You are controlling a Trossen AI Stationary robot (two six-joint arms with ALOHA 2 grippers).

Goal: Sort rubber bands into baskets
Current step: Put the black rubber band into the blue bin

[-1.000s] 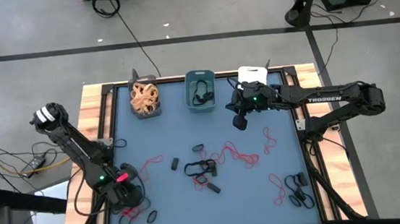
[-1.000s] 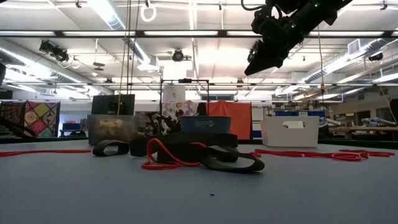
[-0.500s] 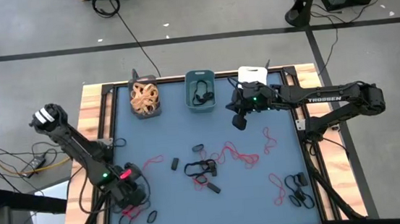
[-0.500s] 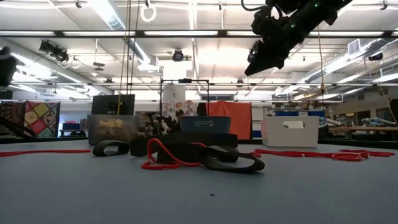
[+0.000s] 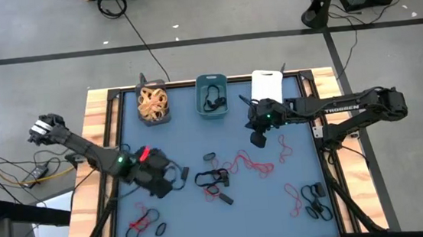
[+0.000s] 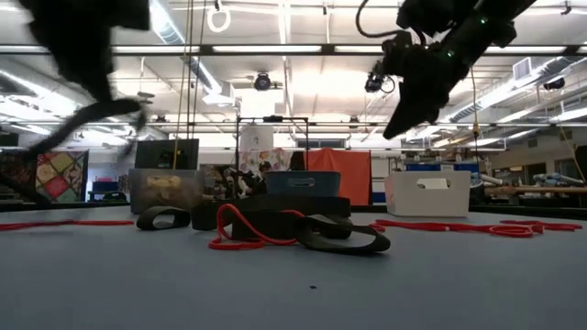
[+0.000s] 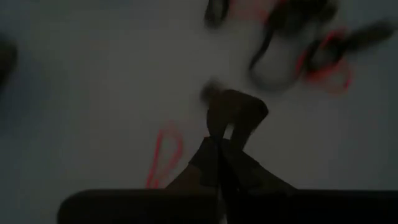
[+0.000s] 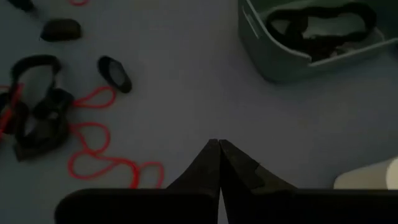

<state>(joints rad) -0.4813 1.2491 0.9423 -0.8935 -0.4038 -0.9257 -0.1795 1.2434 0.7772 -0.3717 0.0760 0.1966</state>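
Note:
My left gripper [image 5: 173,180] hangs above the table's left middle, shut on a small black rubber band [image 7: 235,111]. My right gripper [image 5: 258,139] hovers shut with nothing in it, near the table's far right, in front of the white basket. The teal basket [image 5: 212,95] holds black bands. The dark grey basket [image 5: 153,104] holds tan bands. The white basket [image 5: 266,83] stands to the right of the teal one. Black and red bands [image 5: 215,178] lie tangled at the table's middle. My left gripper pinches the black band by one end of its loop [image 7: 224,129] between its two fingertips. The fingers slant down from the table's left. The rest of the loop sticks out past the fingertips, clear of the table.
A red band and black bands [image 5: 145,222] lie near the front left corner. More black bands [image 5: 316,201] and a red one lie at the front right. Red loops [image 5: 283,149] trail under the right arm. The mat has wooden borders [image 5: 98,136].
My left gripper has risen from the front left corner and swung toward the table's middle and far side, turning as it went, with the black band lifted clear. My right gripper has sunk a little and come toward the near edge.

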